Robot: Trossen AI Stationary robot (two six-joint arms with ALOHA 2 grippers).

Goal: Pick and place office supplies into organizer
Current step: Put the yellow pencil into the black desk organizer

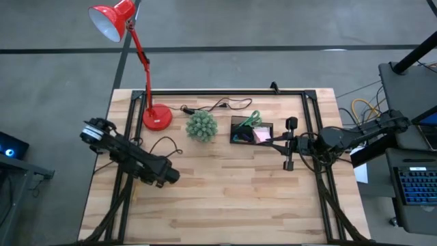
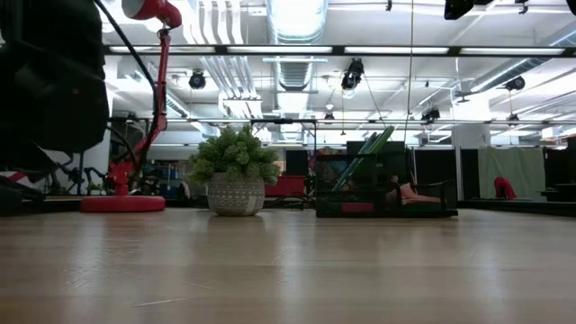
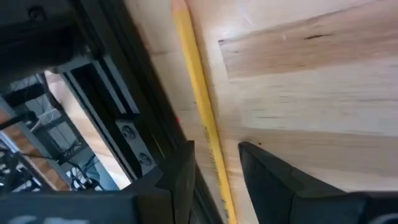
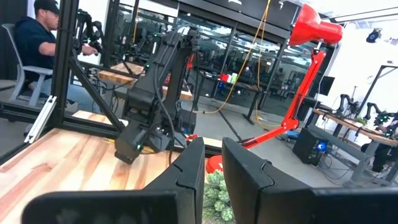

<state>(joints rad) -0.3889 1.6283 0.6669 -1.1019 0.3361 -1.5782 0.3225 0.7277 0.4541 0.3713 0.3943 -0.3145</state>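
Yellow pencil lies flat on the wooden table, running between the parted fingers of my left gripper, which is low over the boards, well apart from the organizer and nearer the red lamp. My right gripper hovers high above the table with its fingers slightly apart, grasping nothing. Green-handled scissors stand in the organizer, next to the plant.

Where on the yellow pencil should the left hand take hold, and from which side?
Grip the yellow pencil on its thin shaft, coming down from above: it lies flat on the table, already between the open fingers of the left hand, beside the dark frame rail.
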